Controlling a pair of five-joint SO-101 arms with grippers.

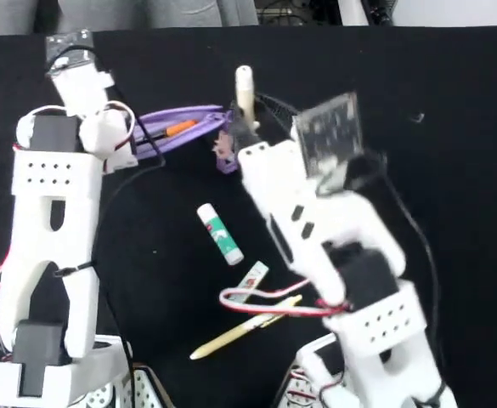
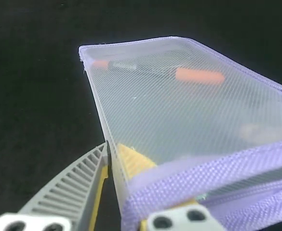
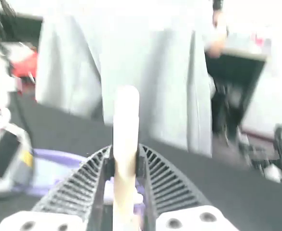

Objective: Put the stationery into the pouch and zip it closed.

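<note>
1. Right gripper [image 3: 125,161] first: its two ribbed grey fingers are pressed in hard on a cream stick [image 3: 126,115], a smooth, round-ended cylinder held upright and standing tall out of the jaws.
2. Over to the high view, and that stick rises at the end of the pouch [image 1: 180,127] farthest from the left arm, just beside the lilac trim there.
3. Left gripper [image 2: 113,153] is pinching the pouch at its other end. A ribbed grey finger sits on the outside, and a yellow pad shows through the wall from beneath.
4. The pouch itself is a translucent sheet of fine mesh edged in woven lilac tape, held up at a slant above the black table [image 1: 452,85]. Inside there's an orange item [image 2: 198,75], short and rod-like, blurred by the mesh.
5. Out on the table between the two arms, well apart from the pouch, lies a glue stick [image 1: 220,234] — a white cylinder with a green label, on its side.
6. Just below it is a small white piece [image 1: 252,276] with red and green marks; what it is, I cannot tell.
7. Nearest the arm bases lies a slim yellow pen [image 1: 244,327] on a slant, with a red-and-white cable [image 1: 256,297] looping across it.
</note>
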